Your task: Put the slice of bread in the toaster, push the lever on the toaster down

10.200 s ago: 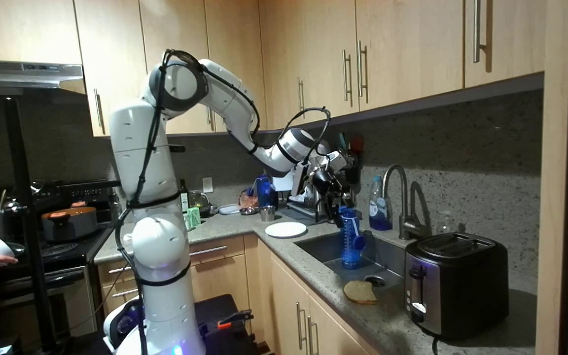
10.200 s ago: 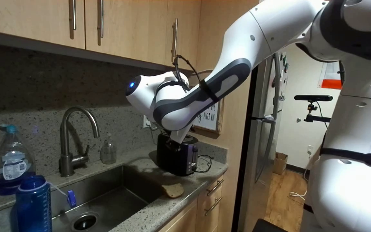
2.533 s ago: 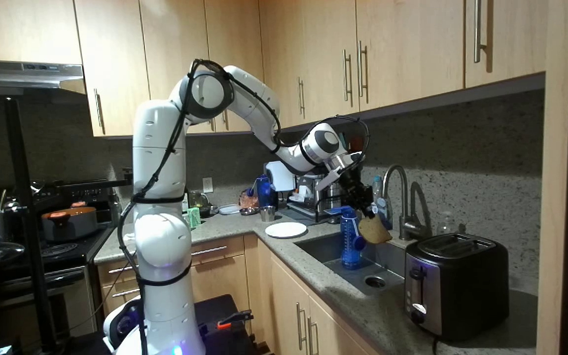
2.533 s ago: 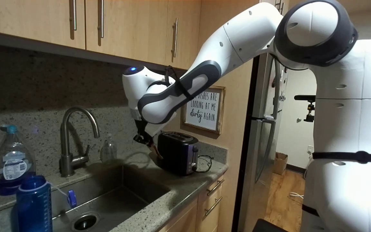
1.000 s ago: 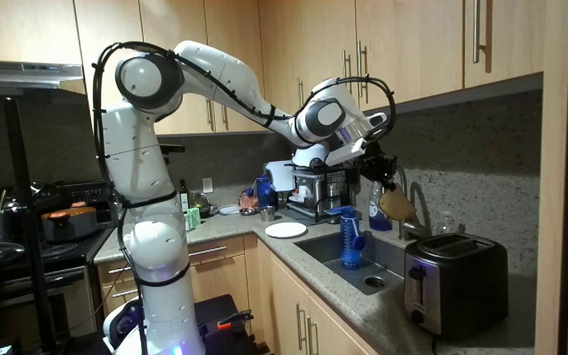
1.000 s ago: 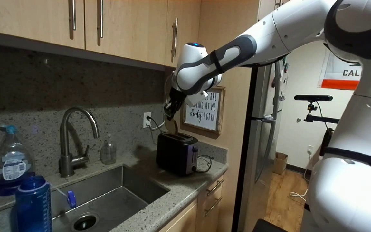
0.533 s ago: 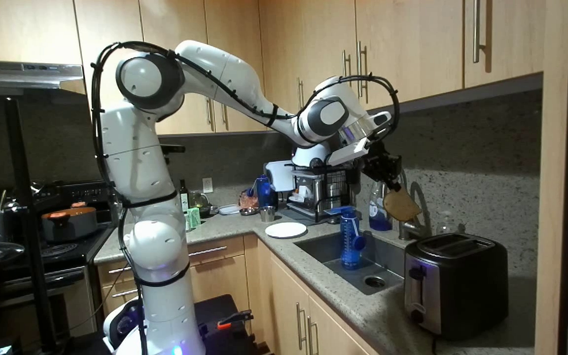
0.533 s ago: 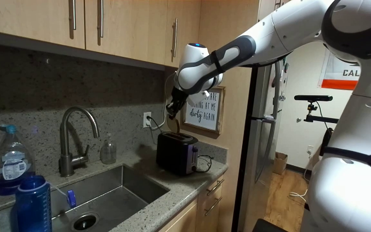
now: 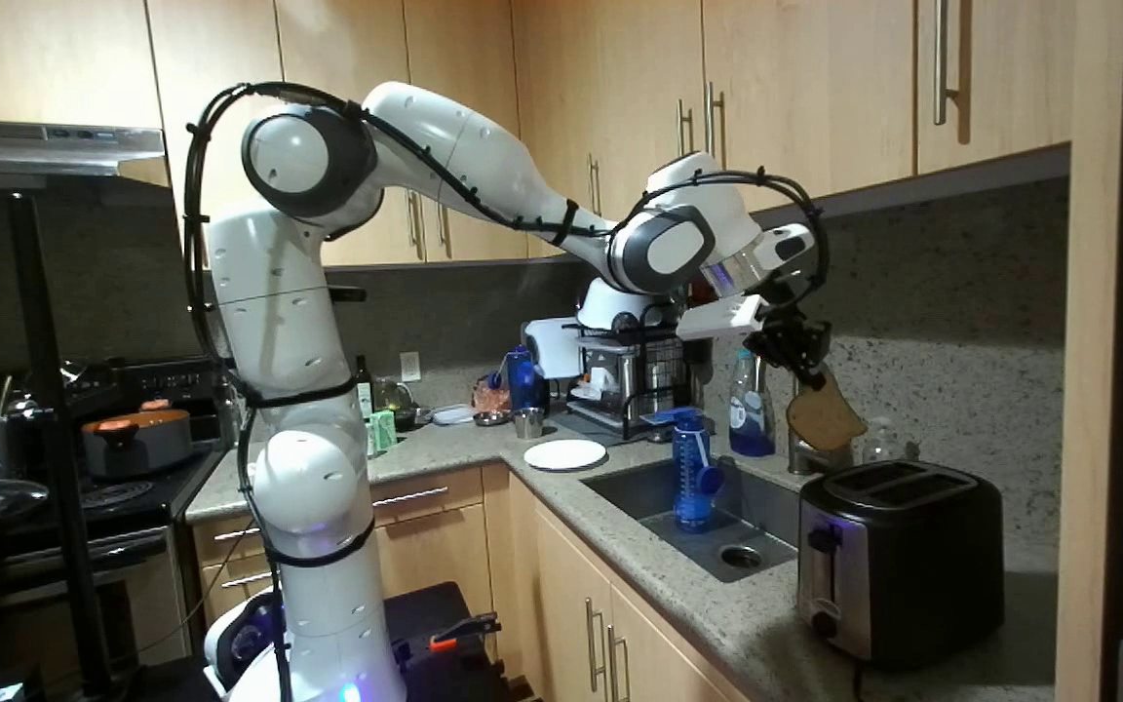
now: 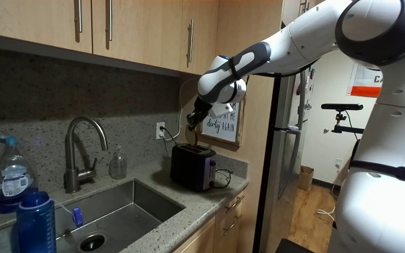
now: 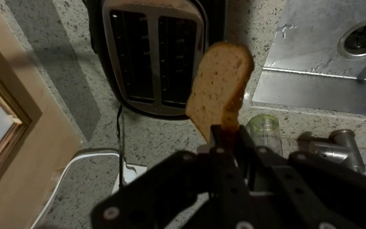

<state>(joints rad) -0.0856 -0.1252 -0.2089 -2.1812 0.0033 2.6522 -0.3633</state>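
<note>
Near the toaster, a slice of bread held by 1 end

Both exterior views: it hangs tilted, free edge lowest, presumably for slotting. Wrist view: the pincer, closed to bread thickness, grips it beside the 2 slots.

White arm; black cable; black gripper
</note>
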